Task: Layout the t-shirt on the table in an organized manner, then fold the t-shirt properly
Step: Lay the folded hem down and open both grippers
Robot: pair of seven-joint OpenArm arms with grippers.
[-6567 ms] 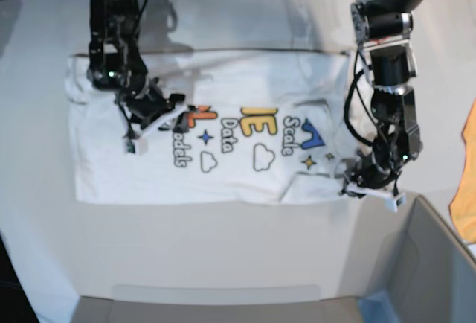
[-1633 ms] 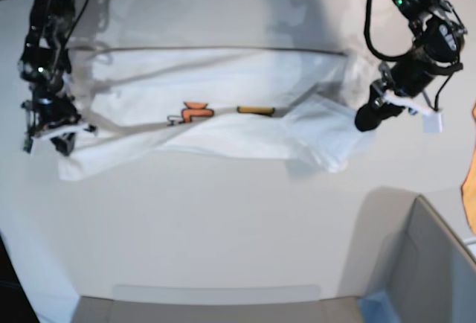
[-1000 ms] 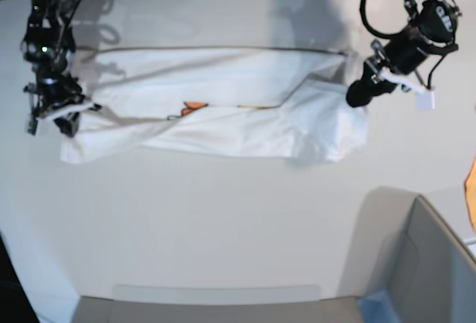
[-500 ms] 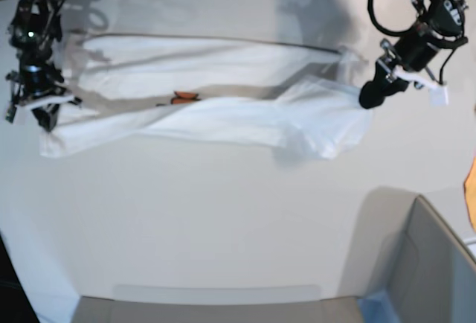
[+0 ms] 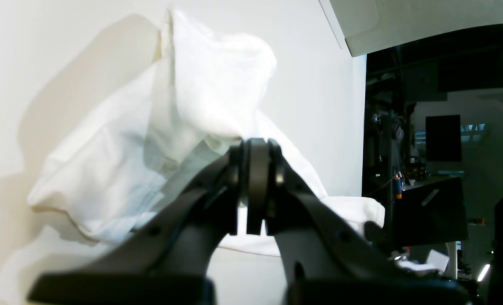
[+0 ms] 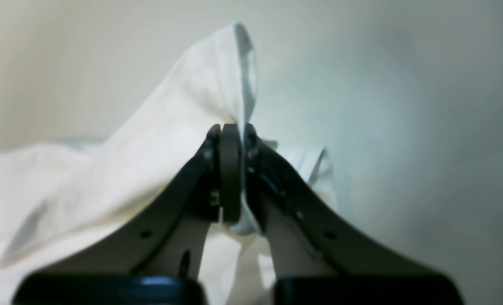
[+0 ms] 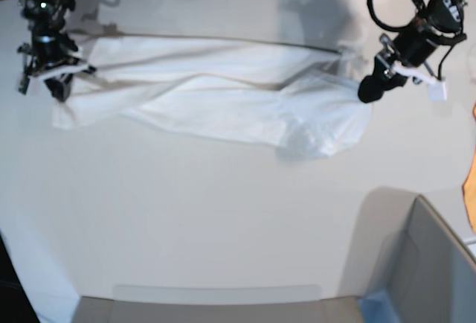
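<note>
The t-shirt (image 7: pixel 223 103) lies long from left to right between both arms. The left gripper (image 7: pixel 370 88) is pinched tight on its left end. The right gripper (image 7: pixel 53 77) is pinched tight on its right end.

Both arms' fingers (image 7: pixel 370 89) pinch the t-shirt (image 7: pixel 223 100) aloft.

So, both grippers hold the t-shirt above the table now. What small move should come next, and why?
Probably carry the held edge a little further toward the far side, then lower it. The left gripper and right gripper are shut on the t-shirt, which sags between them over the table, folded over with the print hidden but not yet lying flat.
</note>
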